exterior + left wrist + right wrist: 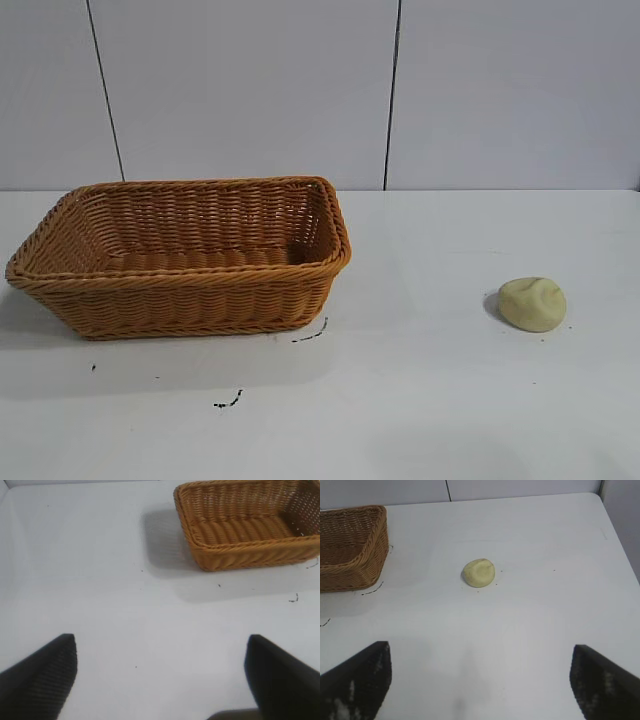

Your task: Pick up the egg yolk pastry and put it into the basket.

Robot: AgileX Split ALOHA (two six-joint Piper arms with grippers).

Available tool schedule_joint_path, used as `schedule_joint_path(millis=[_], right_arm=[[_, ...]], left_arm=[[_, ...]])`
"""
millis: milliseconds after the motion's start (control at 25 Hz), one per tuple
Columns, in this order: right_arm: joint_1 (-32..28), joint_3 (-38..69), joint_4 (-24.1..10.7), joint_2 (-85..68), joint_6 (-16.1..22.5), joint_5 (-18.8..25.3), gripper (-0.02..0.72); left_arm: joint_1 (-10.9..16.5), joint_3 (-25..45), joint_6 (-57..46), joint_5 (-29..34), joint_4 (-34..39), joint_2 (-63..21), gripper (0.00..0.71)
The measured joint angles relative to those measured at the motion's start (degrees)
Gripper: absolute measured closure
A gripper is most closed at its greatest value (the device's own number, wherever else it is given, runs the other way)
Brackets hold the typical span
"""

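The egg yolk pastry (533, 304), a small pale yellow-green dome with a dented top, lies on the white table at the right. It also shows in the right wrist view (479, 572), well ahead of my right gripper (481, 647), which is open and empty. The orange-brown wicker basket (180, 283) stands at the left, empty inside. It shows in the left wrist view (250, 550) and partly in the right wrist view (350, 575). My left gripper (162, 640) is open and empty, away from the basket. Neither gripper shows in the exterior view.
The white table (420, 400) has small dark marks (228, 403) in front of the basket. A grey panelled wall (250, 90) stands behind. The table's corner and edge show in the right wrist view (615, 535).
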Motion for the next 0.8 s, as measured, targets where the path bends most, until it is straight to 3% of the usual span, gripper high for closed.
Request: schedule_joint_path(millis=[520, 800], right_arm=[[0.00, -0.20, 0.00, 0.79, 0.31, 0.31, 0.008], [0.00, -7.43, 0.00, 19.13, 0.91, 1.23, 0.008]], left_arm=[[0.00, 0.00, 0.00, 0.00, 0.00, 0.00, 0.017], [0.00, 0.00, 0.00, 0.00, 0.00, 0.00, 0.017]])
